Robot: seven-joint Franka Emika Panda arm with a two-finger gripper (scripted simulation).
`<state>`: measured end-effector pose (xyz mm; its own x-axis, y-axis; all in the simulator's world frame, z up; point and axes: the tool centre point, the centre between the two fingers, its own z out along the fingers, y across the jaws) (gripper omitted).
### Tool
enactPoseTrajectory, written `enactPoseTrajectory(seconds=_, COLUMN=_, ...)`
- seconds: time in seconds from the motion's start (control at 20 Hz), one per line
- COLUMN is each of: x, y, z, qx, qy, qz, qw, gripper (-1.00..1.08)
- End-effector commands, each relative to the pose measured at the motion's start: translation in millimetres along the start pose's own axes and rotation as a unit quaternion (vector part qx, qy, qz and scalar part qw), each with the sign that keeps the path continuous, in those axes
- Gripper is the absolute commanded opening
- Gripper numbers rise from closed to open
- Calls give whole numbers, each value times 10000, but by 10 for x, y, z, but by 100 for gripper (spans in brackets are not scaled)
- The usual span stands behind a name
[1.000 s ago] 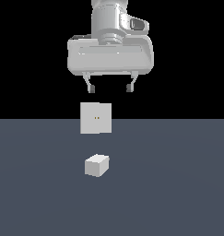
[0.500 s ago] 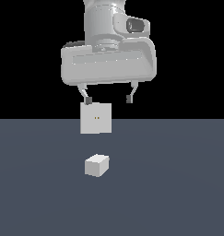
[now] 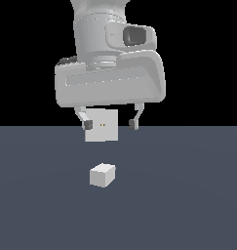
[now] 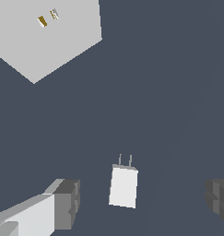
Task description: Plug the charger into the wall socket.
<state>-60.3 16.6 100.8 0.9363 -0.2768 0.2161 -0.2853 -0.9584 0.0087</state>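
The hand (image 3: 110,122) hangs above the desk (image 3: 188,205) with its two fingers spread wide apart and nothing between them. In the exterior view the finger (image 3: 87,121) on that view's left overlaps the left edge of the wall socket (image 3: 104,129); the other finger (image 3: 133,121) sits clear of the plate on that view's right. Whether either finger touches the plate cannot be determined from this view.

The wall socket is a thin white square plate standing upright on the desk. Two small yellowish dots mark its centre. In the wrist view the wall socket (image 4: 49,37) appears as a pale slanted square with the two small slots visible on its face.

The charger (image 3: 102,175) is a small white block resting on the desk. In the exterior view it lies nearer the camera than the plate, well apart from it and not touching it. It sits below the hand, free of both fingers.

In the wrist view the charger (image 4: 123,185) shows two thin prongs protruding from one end. The prongs point roughly toward the plate. The charger lies between the two grey fingertips (image 4: 67,203) in that picture, closer to one than to the other, with open desk surface on every side.

The desk is a uniform dark grey-blue. The background above it is black.
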Motion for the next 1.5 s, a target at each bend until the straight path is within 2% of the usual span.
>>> enactPoseTrajectory(seconds=0.0, x=-69, y=-10, z=73, qx=-19, qy=97, qz=150, qw=9998, gripper=100)
enactPoseTrajectory(seconds=0.65, x=-252, y=-47, z=319, qx=-113, qy=379, qz=601, qw=9974, gripper=100)
enactPoseTrajectory(seconds=1.45, x=-288, y=-51, z=429, qx=-121, qy=389, qz=630, qw=9972, gripper=100)
